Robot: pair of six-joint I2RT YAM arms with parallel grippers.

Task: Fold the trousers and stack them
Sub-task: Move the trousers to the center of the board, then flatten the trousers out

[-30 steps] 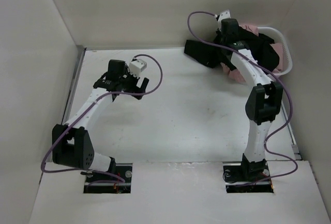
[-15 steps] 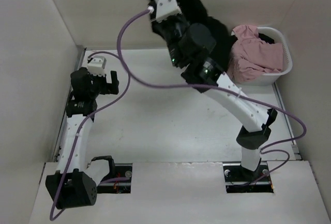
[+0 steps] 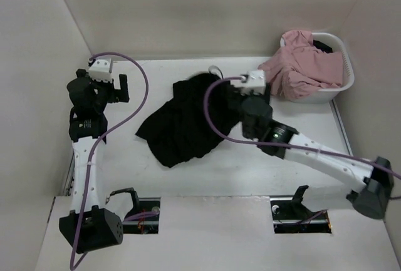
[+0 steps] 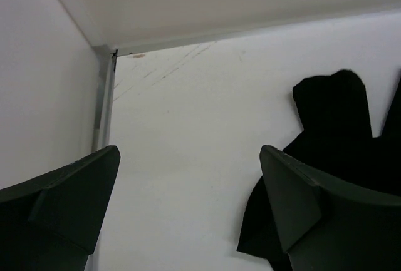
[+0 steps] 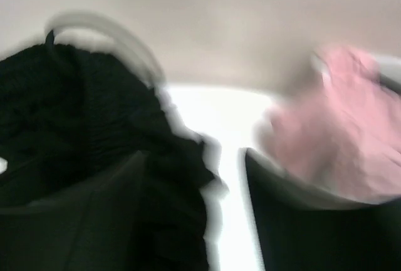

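One pair of trousers (image 3: 182,124) is lying in a crumpled, unfolded heap on the table (image 3: 207,180), around its middle and slightly toward the far side. It is apart from the white basket (image 3: 348,78) in the far right corner, which is holding the pale pink garment (image 3: 304,64). The right gripper (image 3: 224,96) is sitting at the heap's far right edge. In the blurred right wrist view its jaws are appearing parted, with bare table showing between them and black fabric lying against one finger, so it is judged released rather than clamped. The left gripper (image 4: 189,152) is hovering at the far left beside the wall, jaws spread wide, gripping nothing, well clear of the cloth. Judged progress: the garment is lying outside the basket on the work surface, but no spreading, folding or stacking is showing. Flattening the legs, folding and stacking are remaining.
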